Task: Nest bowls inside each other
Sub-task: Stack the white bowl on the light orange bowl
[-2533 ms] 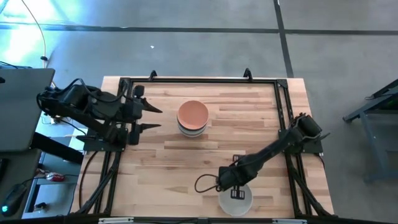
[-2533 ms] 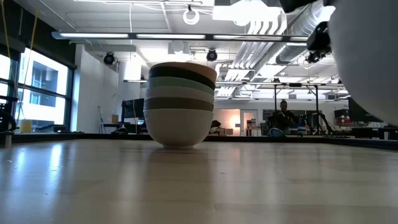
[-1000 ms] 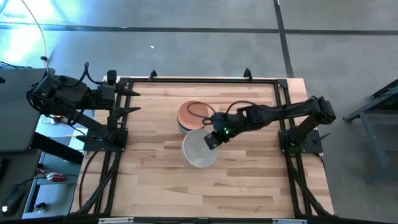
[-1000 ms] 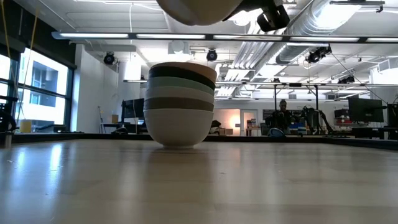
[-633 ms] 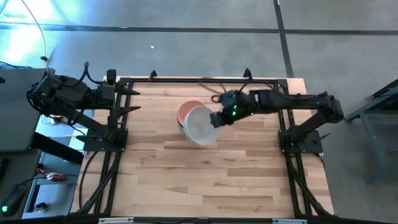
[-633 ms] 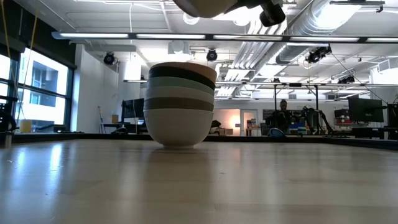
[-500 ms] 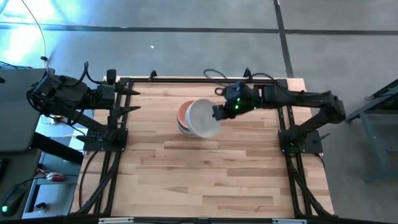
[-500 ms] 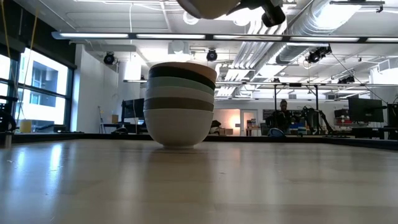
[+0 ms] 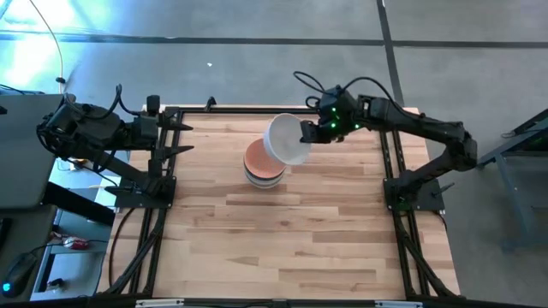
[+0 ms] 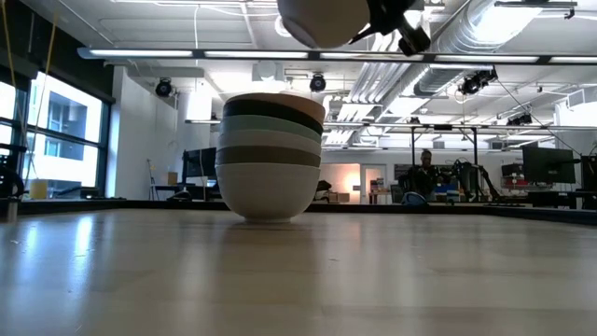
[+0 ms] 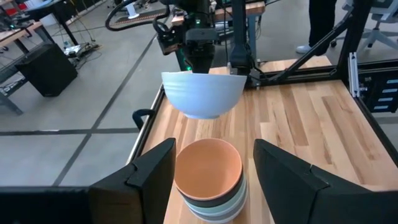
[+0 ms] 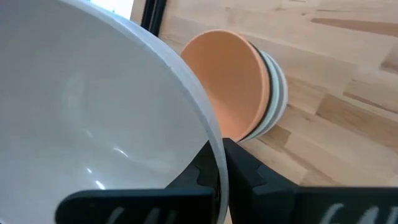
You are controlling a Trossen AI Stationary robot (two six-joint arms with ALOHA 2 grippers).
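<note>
A stack of nested bowls (image 9: 264,164) stands on the table's middle, its peach-orange bowl (image 11: 207,169) on top, with mint, grey-olive and white ones below it (image 10: 270,154). My right gripper (image 9: 306,133) is shut on a white bowl (image 9: 287,139), which hangs in the air just above the stack, off toward its far right side (image 10: 322,19). My left gripper (image 9: 184,139) waits open at the table's left edge, pointing at the stack (image 11: 214,146). My right gripper holds the white bowl by its rim (image 12: 214,149), on the side facing the table's right. One finger (image 12: 249,177) is outside the wall and the other inside. It comes slanting down from the right. The bowl is lifted clear, mouth up, tilted (image 11: 202,93).
A black frame (image 9: 257,109) runs around the wooden table top. Bare wood lies on the near half of the table (image 9: 274,239). Beyond the table is a workshop room; a person (image 10: 426,173) shows far off in the low view.
My right gripper has carried the white bowl from the near side of the stack toward the far edge and upward, ending above the stack's far right side. The stack has stayed still; my left arm has drawn back a little.
</note>
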